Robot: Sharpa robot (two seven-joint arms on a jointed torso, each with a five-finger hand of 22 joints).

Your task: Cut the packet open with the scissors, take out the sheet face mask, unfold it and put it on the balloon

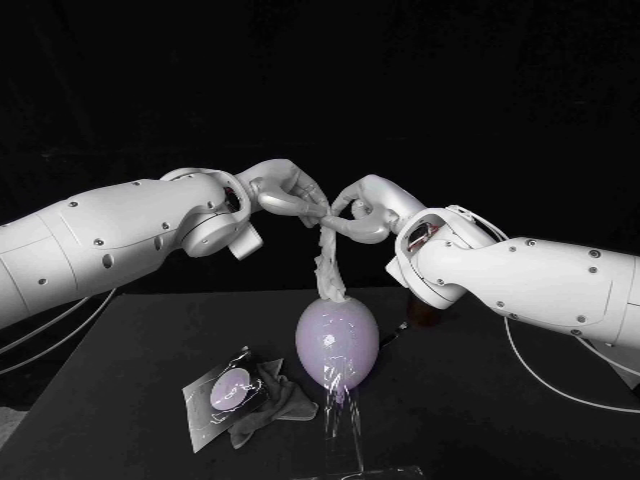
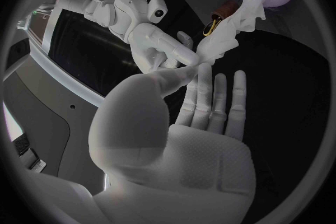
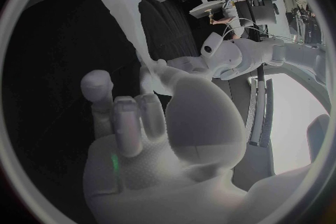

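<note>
Where the two arms meet high over the middle of the table (image 1: 464,420), pinches the top of the sheet face mask (image 1: 326,262) with the left hand (image 1: 283,192), thumb and one finger closed on the wet-looking white fabric, the other fingers stretched long and a little apart in the left wrist view. Grips that same top end with the right hand (image 1: 363,212) as well, thumb pressed onto the fabric just beside the left hand's tips, the remaining fingers clear of the fabric in the right wrist view. Holds the two hands so close at the pinch that fingertips touch or nearly touch; cannot tell which. Lets the mask hang straight down as a narrow, twisted, bunched strip, not spread open. Rests the strip's lower end on the top of the balloon (image 1: 338,345), where the fabric gathers in a small crumpled clump. Finds the pale purple balloon upright near the table's centre, directly beneath the hands. Finds the packet (image 1: 228,392) lying flat toward the table's near left corner, close to the balloon but apart from it, with a dark crumpled piece (image 1: 274,398) against the side facing the balloon. Finds a clear film (image 1: 343,425) trailing from the balloon's base toward the near edge. Finds a small brown item (image 2: 218,15) with a yellow loop just beside the balloon, on the right arm's side; too small to tell what it is.
</note>
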